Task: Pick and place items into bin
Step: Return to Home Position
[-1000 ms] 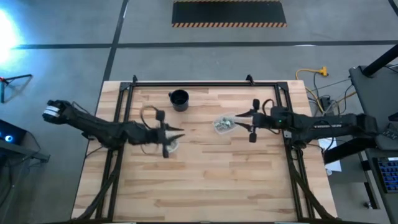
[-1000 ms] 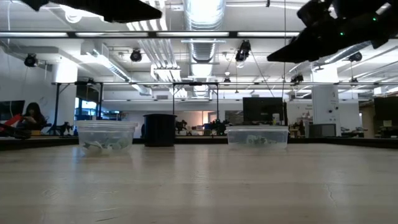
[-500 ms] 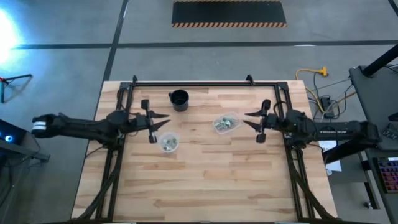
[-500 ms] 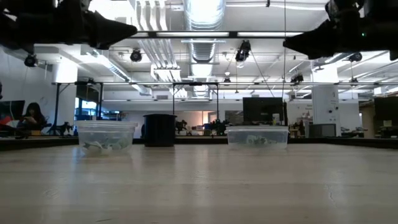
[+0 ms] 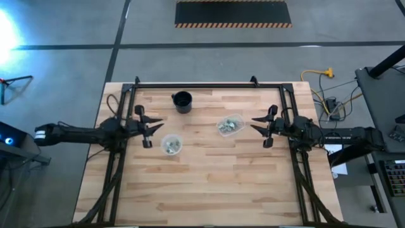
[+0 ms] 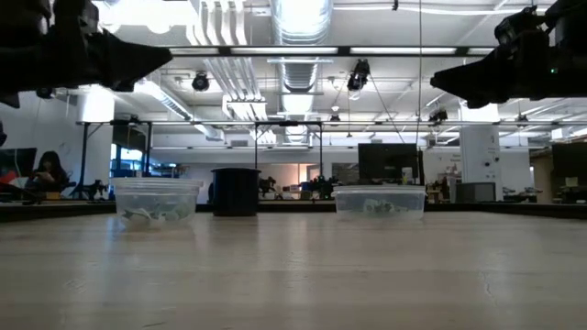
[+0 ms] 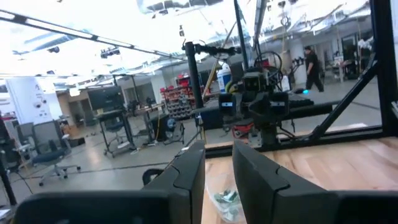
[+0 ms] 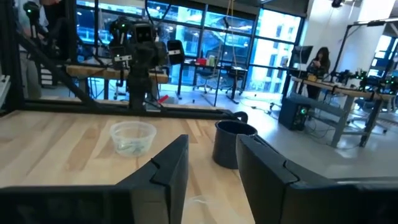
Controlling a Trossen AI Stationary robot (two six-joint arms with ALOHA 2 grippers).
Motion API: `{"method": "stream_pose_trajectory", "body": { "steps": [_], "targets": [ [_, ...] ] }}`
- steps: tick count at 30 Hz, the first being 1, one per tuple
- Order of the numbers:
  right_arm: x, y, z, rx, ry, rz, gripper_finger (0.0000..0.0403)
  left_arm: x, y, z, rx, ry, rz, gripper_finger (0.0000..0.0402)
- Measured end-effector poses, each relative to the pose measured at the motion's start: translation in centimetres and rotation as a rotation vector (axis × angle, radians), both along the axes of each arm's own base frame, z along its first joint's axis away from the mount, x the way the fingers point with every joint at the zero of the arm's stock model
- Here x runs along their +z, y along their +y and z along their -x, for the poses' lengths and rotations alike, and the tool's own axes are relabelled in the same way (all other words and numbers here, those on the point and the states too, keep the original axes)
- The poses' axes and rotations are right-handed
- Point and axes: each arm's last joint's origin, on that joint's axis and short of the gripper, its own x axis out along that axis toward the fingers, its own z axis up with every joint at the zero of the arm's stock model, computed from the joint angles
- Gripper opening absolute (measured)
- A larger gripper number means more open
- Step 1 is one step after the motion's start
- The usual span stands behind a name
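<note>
Grey concrete floor [image 5: 63,69], hazard-striped mat [image 5: 233,14], ceiling ducts [image 6: 298,23] overhead

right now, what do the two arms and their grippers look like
Both arms are dark, slim and jointed. The left arm carries a pale band at its outer end and a thin cable loop near the wrist; the right arm looks uniformly dark. The left gripper and right gripper each have two black, blocky fingers with flat inner faces.

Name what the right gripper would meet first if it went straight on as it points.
Probably the left gripper, pointing back at it. The right gripper sits high above the rectangular bin, so likely clears it.
</note>
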Motion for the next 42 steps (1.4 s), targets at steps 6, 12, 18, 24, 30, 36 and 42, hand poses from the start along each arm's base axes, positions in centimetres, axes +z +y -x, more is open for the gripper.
{"method": "stream_pose_trajectory", "body": {
  "steps": [6, 12, 18, 24, 30, 36, 42],
  "targets": [
    [0.0, 0.0, 0.0, 0.000, -0.002, -0.002, 0.0130, 0.2, 0.0, 0.5, -0.003, -0.026, 0.003, 0.0066],
    [0.0, 0.0, 0.0, 0.001, -0.004, -0.012, 0.0124, -0.2, -0.1, 0.8, -0.012, 0.012, 0.025, 0.0066],
    [0.9, 0.1, 0.5, -0.002, -0.089, 0.032, 0.0121, 0.1, -0.1, 1.2, -0.014, -0.017, 0.027, 0.0066],
    [1.3, 0.2, 1.3, -0.005, -0.122, 0.053, 0.0126, 0.6, -0.3, 2.0, -0.029, -0.081, 0.004, 0.0066],
    [1.3, 0.3, 2.0, -0.009, -0.130, 0.051, 0.0126, 0.5, -0.3, 2.5, -0.030, -0.092, 0.005, 0.0066],
    [1.8, 0.4, 3.0, -0.015, -0.200, 0.081, 0.0118, 0.5, -0.3, 2.5, -0.035, -0.080, 0.006, 0.0066],
    [1.4, 0.4, 2.9, -0.015, -0.154, 0.075, 0.0122, 0.6, -0.3, 2.5, -0.032, -0.090, 0.004, 0.0066]
  ]
}}
